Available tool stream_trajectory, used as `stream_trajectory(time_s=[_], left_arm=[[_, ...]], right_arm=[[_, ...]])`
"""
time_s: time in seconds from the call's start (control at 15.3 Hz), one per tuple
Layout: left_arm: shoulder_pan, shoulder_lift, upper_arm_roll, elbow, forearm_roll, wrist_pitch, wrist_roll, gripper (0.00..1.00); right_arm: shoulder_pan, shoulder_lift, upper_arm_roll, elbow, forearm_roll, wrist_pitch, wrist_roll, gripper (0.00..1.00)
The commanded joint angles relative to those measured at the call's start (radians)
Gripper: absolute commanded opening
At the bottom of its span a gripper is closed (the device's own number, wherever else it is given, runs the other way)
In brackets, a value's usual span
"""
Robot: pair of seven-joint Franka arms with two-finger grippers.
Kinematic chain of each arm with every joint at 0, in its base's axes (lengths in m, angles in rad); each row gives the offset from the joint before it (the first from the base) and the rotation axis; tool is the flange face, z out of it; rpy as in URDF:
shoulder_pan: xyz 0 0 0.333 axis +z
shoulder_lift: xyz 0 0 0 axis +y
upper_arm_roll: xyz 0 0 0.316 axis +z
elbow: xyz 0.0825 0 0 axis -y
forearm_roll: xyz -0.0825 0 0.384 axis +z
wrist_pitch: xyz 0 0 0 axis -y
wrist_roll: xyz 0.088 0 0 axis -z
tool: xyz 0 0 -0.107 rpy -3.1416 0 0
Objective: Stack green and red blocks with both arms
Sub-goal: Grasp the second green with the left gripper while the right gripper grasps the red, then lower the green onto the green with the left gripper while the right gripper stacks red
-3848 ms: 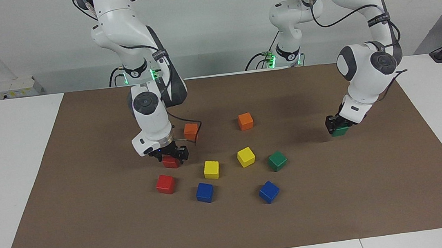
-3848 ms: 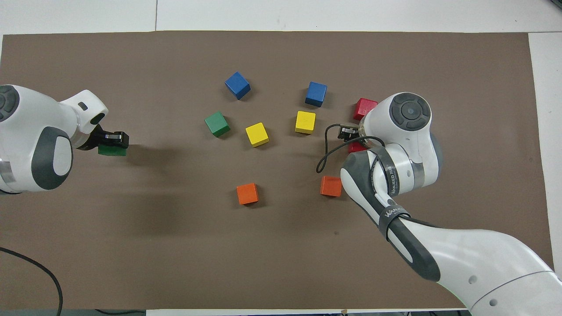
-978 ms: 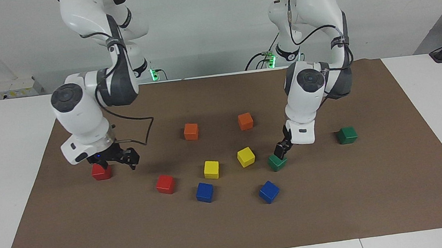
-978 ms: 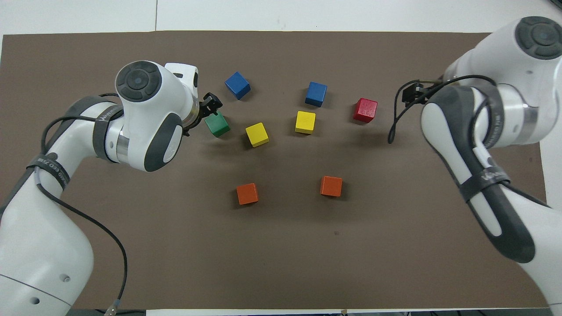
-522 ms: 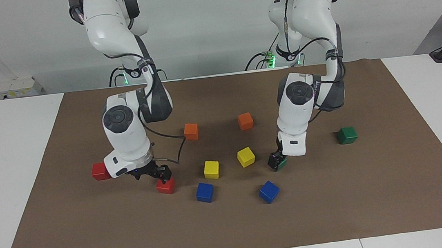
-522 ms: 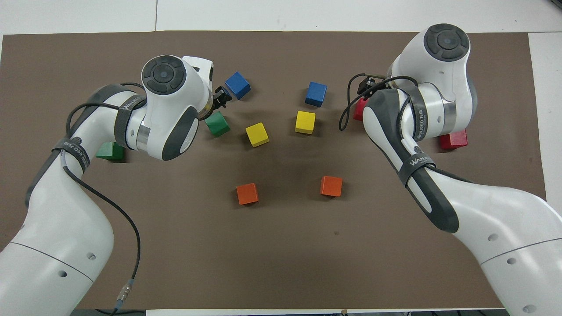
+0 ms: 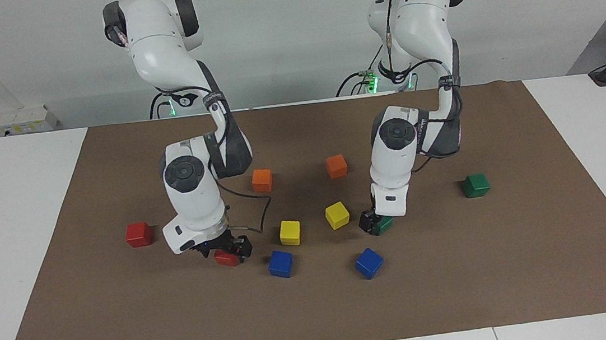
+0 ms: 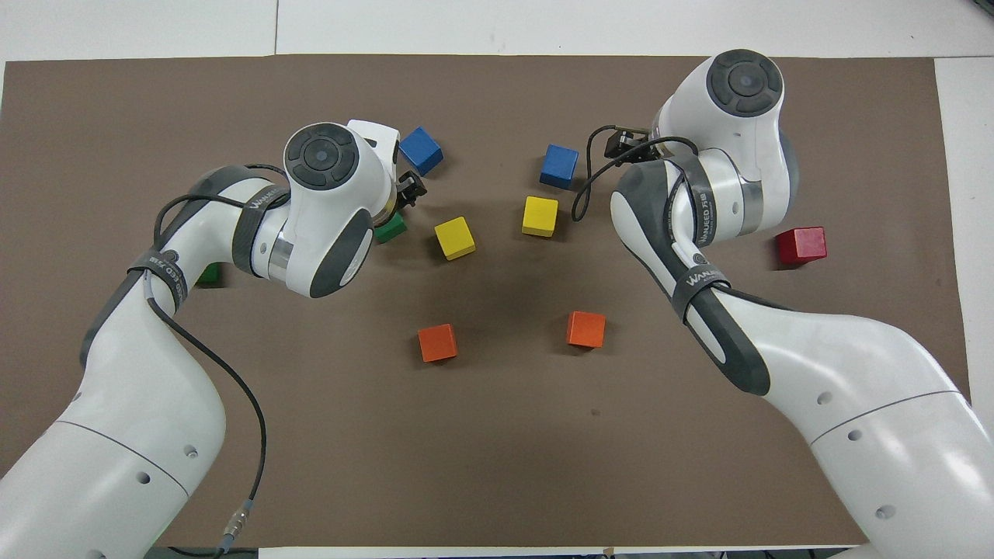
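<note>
A: What is being done at this moment?

B: The right claw (image 7: pixel 227 250) is being lowered around a red block (image 7: pixel 226 257), and the left claw (image 7: pixel 374 223) around a green block (image 7: pixel 382 224). Both claws are being held wide, the right one's fingers still above its cube, nothing gripped yet.

A: And where are the partner blocks lying?

B: The second red block (image 7: pixel 138 234) is sitting toward the right arm's end of the tabletop (image 7: pixel 462 288), the second green block (image 7: pixel 476 185) toward the left arm's end, both well apart from the claws.

A: How should the grasp be handled?

B: Probably each cube should be centred between the fingers before closing, then lifted straight up, so it is not being tilted or dragged.

A: What is standing in the way?

B: A yellow block (image 7: pixel 290 232) and a blue block (image 7: pixel 281 263) are lying near the right claw; another yellow block (image 7: pixel 337 215) and blue block (image 7: pixel 369 262) are lying close to the left claw. Two orange blocks (image 7: pixel 262 180) are sitting nearer the robots. The carry paths outward are looking open.
</note>
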Motion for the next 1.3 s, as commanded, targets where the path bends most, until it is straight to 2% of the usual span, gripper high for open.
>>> stream_trajectory(time_s=[0.0,0.33,0.39,0.46,0.52,0.59,0.65,0.72,0.78,1.04,1.11,1.24], left_arm=[[-0.010,-0.015,0.016,-0.052,0.026,0.049,-0.017,1.00],[-0.011,-0.015,0.014,-0.067,0.026,0.065,-0.029,0.99],[-0.011,-0.015,0.014,-0.070,0.026,0.074,-0.057,0.88],[-0.011,-0.015,0.014,-0.069,0.024,0.069,-0.092,0.39],[-0.011,-0.015,0.014,-0.066,0.024,0.059,-0.104,0.00],[-0.011,-0.017,0.014,-0.059,0.024,0.030,-0.105,0.00],[-0.011,-0.018,0.014,-0.041,0.025,-0.037,-0.101,0.00],[-0.011,-0.026,0.014,-0.006,0.027,-0.108,-0.094,0.00],[0.001,-0.056,0.013,-0.003,0.027,-0.145,-0.074,0.00],[0.131,-0.276,0.007,-0.157,-0.035,-0.242,0.250,0.00],[0.165,-0.303,0.008,-0.171,-0.054,-0.265,0.347,0.00],[0.246,-0.313,0.008,-0.161,-0.059,-0.335,0.563,0.00]], right_arm=[[0.001,0.015,0.007,0.000,0.002,0.022,0.018,1.00],[0.002,0.015,0.007,-0.060,0.000,0.045,0.003,1.00],[0.004,0.014,0.007,-0.077,0.000,0.055,-0.008,1.00],[0.004,0.011,0.007,-0.092,0.002,0.069,-0.010,0.96],[0.004,0.008,0.007,-0.103,0.002,0.078,-0.011,0.80],[0.004,0.008,0.007,-0.105,0.002,0.078,-0.011,0.55],[0.004,0.006,0.007,-0.102,0.002,0.074,-0.011,0.04],[0.004,0.006,0.007,-0.100,0.002,0.071,-0.011,0.00],[0.002,0.006,0.007,-0.099,0.002,0.069,-0.011,0.00],[-0.010,-0.005,0.007,-0.071,0.002,0.019,-0.040,0.00],[-0.018,-0.011,0.006,-0.063,0.000,-0.007,-0.071,0.00],[-0.045,-0.070,0.001,-0.072,0.000,-0.070,-0.170,0.00]])
